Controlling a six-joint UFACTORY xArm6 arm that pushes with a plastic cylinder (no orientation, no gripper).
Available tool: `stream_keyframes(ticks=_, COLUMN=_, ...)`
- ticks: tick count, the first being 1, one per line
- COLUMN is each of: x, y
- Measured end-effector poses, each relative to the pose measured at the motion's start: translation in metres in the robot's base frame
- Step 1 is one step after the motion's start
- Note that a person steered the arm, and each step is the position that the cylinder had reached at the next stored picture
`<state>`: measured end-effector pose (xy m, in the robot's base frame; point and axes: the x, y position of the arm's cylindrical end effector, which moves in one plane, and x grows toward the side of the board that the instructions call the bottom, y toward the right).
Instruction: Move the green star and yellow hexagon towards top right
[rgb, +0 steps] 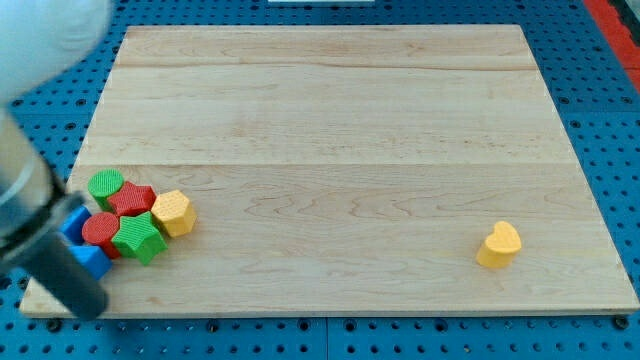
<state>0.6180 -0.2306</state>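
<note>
We have barely begun, judging by how things lie. The green star (139, 237) and the yellow hexagon (172, 212) both sit in the cluster at the view's bottom left of the desk (330, 110), and the view's top right corner, where they are meant to go, is far from them across bare wood. So the whole push is left to do.

The two task blocks touch each other, the hexagon just to the view's right of the star and slightly higher. Packed against them are a green cylinder (105, 186), a red star-like block (132, 198), a red cylinder (100, 229) and at least one blue block (90, 258) whose shape we cannot make out, since it is partly hidden. A yellow heart (499, 245) stands well apart near the view's bottom right, out of the way.

We carry no pincer, only a rod, so there is nothing to call apart or together. The dark blurred rod comes down at the view's left edge; our tip (88, 308) appears to rest near the bottom left corner, below and left of the cluster, just beside the blue block, though the blur makes its exact end hard to fix.

From there, we judge, a push toward the upper right would drag the neighbours along, so separating the pair comes first
</note>
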Motion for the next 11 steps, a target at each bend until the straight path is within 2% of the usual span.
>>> stream_keyframes(ticks=1, x=-0.001, y=-0.016)
stream_keyframes(ticks=3, x=-0.031, y=0.004)
stream_keyframes(ticks=5, x=-0.043, y=0.014)
stream_keyframes(ticks=7, x=-0.074, y=0.075)
stream_keyframes(ticks=8, x=-0.086, y=0.087)
stream_keyframes(ticks=9, x=-0.054, y=0.091)
stream_keyframes(ticks=10, x=-0.011, y=0.06)
stream_keyframes(ticks=11, x=-0.015, y=-0.05)
